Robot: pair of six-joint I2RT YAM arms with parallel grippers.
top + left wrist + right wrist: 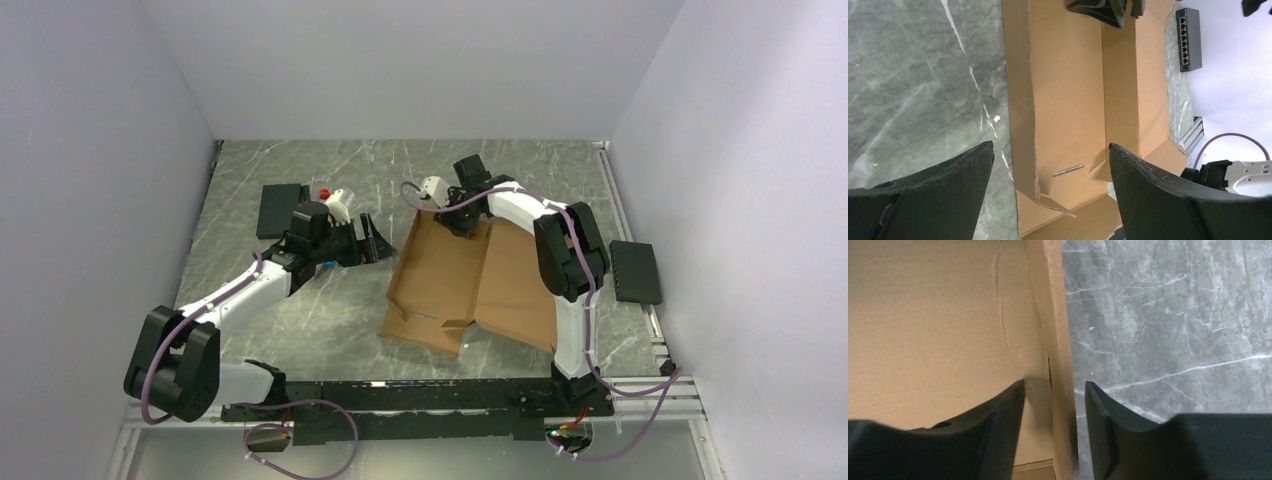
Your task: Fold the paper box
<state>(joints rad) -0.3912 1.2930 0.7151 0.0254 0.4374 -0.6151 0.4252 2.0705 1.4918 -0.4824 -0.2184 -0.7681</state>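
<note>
Two claws, one paper box (470,285) and two flat black devices show from above on the grey marble table (300,160). The box lies opened out, right of centre, with its near left corner folded up unevenly. The left claw (372,240) hovers just left of the box's far left corner. It is apart from the cardboard, jaws spread, holding nothing. The right claw (458,224) sits at the box's far edge, over the cardboard, and its opening cannot be read from this height. One black device (281,208) lies beyond the left claw, the other (635,271) right of the box near the table's edge. One small red item lies just beyond the left wrist.

From the left wrist, two dark fingers (943,192) frame the picture, wide apart and touching nothing. The box lies ahead of them on the table, one long wall raised along its left side. The right claw shows at the box's far end.

From the right wrist, two fingers (998,435) straddle one upright wall of the box. One finger is inside over the box floor, the other outside over the table. The claw is about half open. A sliver of table shows between the outer finger and the wall, so the wall is not clamped. Shadow hides whether the inner finger touches it.
</note>
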